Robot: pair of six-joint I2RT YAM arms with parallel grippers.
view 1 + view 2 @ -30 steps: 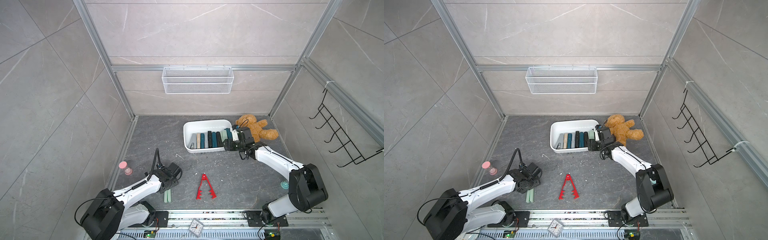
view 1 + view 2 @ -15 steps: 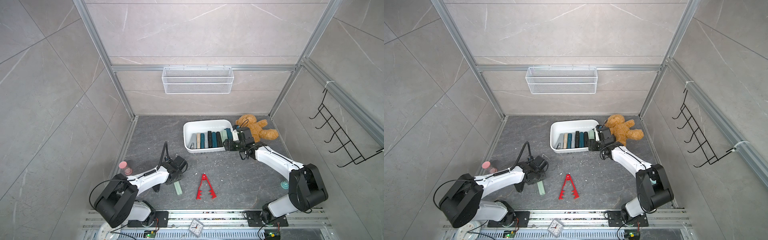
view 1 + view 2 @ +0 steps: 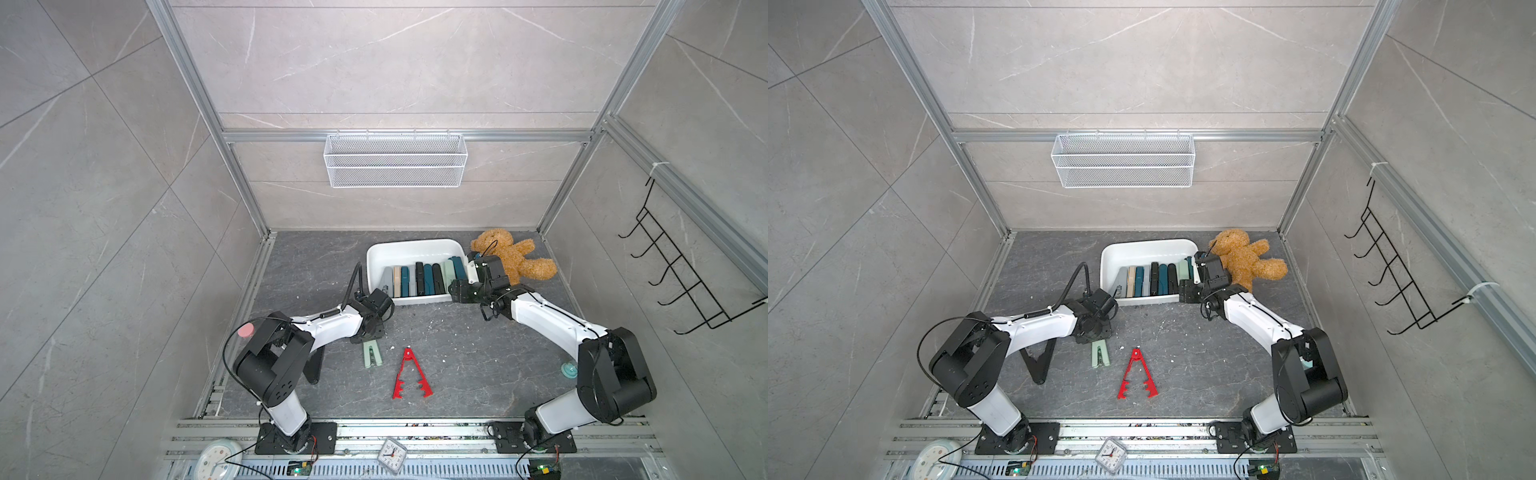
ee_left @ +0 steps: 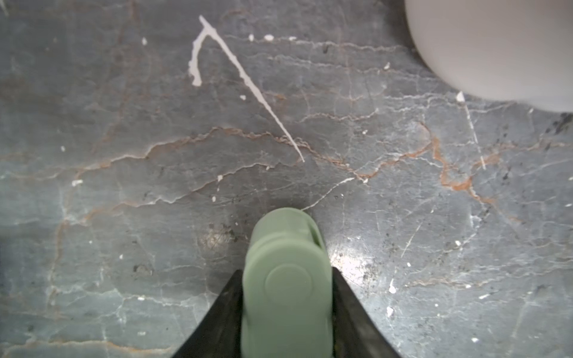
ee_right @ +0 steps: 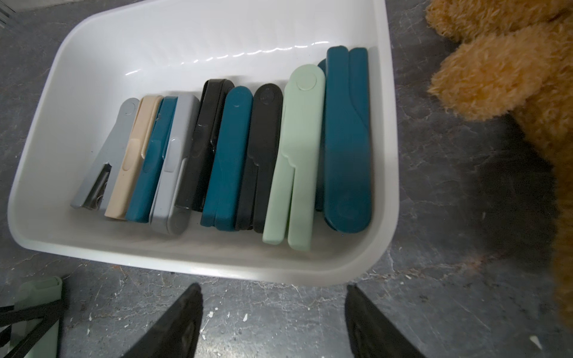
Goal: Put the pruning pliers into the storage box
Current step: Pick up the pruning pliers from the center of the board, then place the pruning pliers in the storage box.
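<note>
though the clock (image 3: 390, 455) numerals were too small to read, the left tool (image 4: 286, 272) clenched the mint green pliers (image 4: 283, 235) on the tabletop (image 4: 124, 155); the right tool (image 5: 273, 287) gaped empty before the storage box (image 5: 217, 263), which held a row of pliers (image 5: 229, 155); red pliers (image 3: 408, 358) lay outside.

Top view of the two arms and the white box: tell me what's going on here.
The storage box already holds a row of pliers lying side by side. The left gripper is closed on the mint green pliers, close to the floor and short of the box. The right gripper hangs open and empty at the box's near rim. The red toothed pliers lie untouched on the floor.
</note>
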